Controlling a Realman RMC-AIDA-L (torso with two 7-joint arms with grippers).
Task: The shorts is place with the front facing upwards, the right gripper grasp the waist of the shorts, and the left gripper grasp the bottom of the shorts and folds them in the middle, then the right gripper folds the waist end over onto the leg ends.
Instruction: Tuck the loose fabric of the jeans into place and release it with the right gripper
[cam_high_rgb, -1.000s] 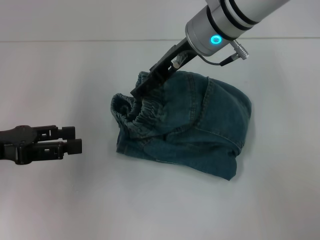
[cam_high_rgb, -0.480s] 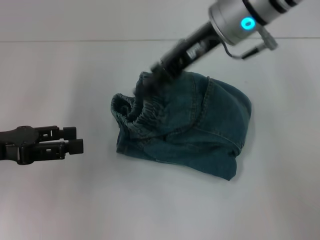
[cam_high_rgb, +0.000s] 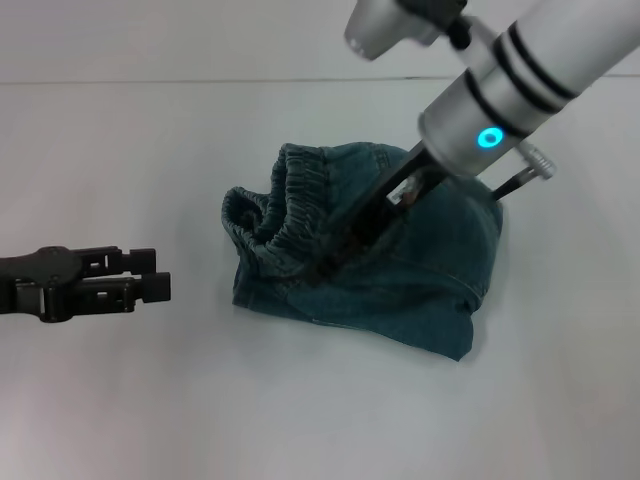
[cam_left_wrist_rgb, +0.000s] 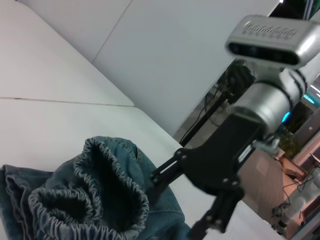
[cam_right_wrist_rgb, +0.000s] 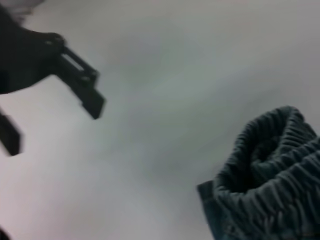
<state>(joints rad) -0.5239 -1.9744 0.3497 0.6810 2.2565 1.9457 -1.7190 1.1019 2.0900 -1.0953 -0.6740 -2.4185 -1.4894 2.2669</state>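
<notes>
- Right black two-finger end effector (cam_high_rgb: 345, 240): fingers spread apart, tips above the folded blue denim shorts (cam_high_rgb: 400, 270) beside the gathered elastic waist (cam_high_rgb: 275, 215).
- Shorts: bunched mid white tabletop (cam_high_rgb: 150, 400).
- Left black end effector (cam_high_rgb: 150, 285): wide open, holding nothing, well apart from the shorts.

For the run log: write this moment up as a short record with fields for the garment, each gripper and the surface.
garment: denim shorts, folded into a bundle, gathered elastic waistband bunched up at its left side
right gripper: over the middle of the shorts, moving above the denim just right of the waistband
left gripper: off to the left of the shorts, well above the table, apart from the fabric, holding nothing
surface: white table
</notes>
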